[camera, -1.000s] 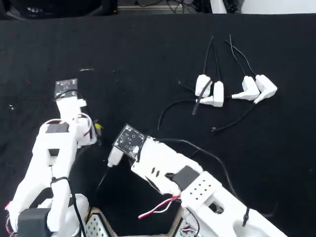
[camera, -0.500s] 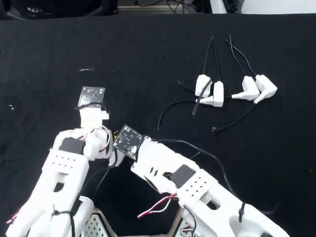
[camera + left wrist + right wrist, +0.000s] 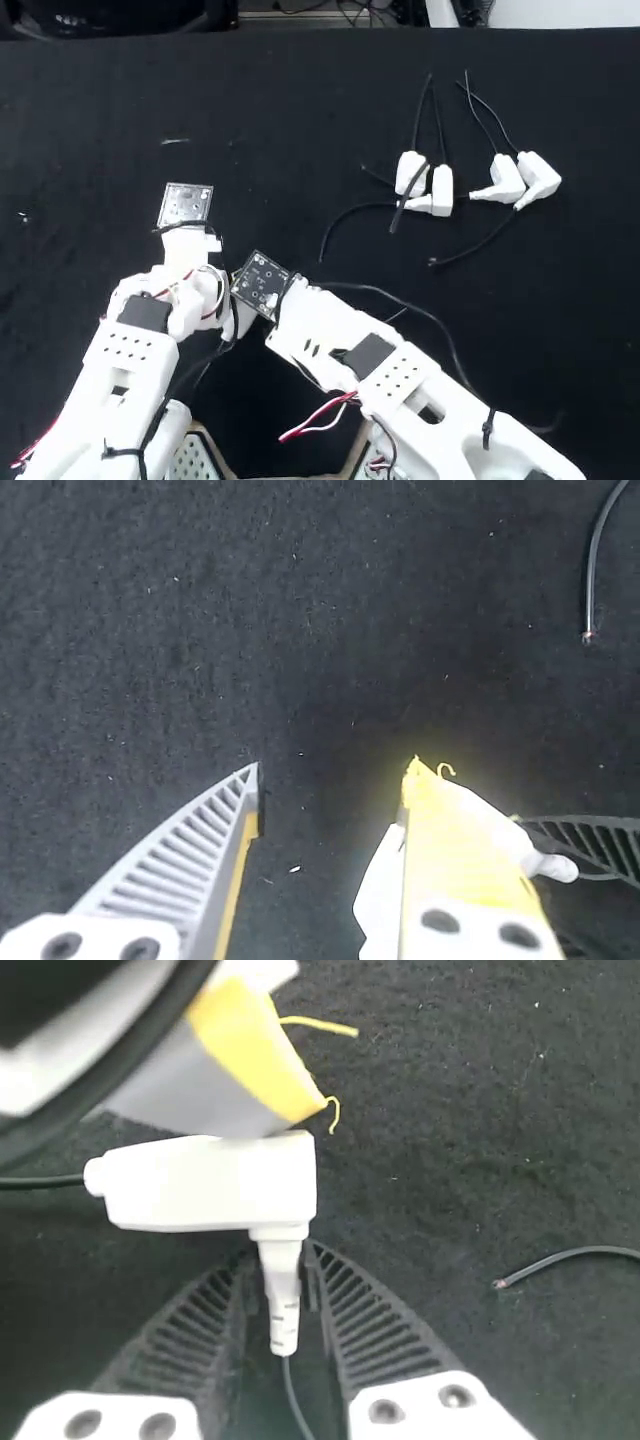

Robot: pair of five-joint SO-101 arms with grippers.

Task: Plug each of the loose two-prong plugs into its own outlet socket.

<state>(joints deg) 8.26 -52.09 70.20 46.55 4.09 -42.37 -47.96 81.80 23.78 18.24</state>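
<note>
My right gripper (image 3: 282, 1260) is clenched on the neck of a white plug (image 3: 205, 1195). The plug's body lies crosswise just past the fingertips, its cord trailing off to one side. Just beyond that body is the yellow-taped finger (image 3: 245, 1050) of my left gripper (image 3: 333, 770); I cannot tell whether they touch. The left gripper is released, with bare black mat (image 3: 200, 630) between its jaws. A loose wire end (image 3: 560, 1260) lies near, off to one side. Well beyond both grippers sit a white connector pair (image 3: 425, 185) and a second connector pair (image 3: 520, 178), cords fanned out.
</note>
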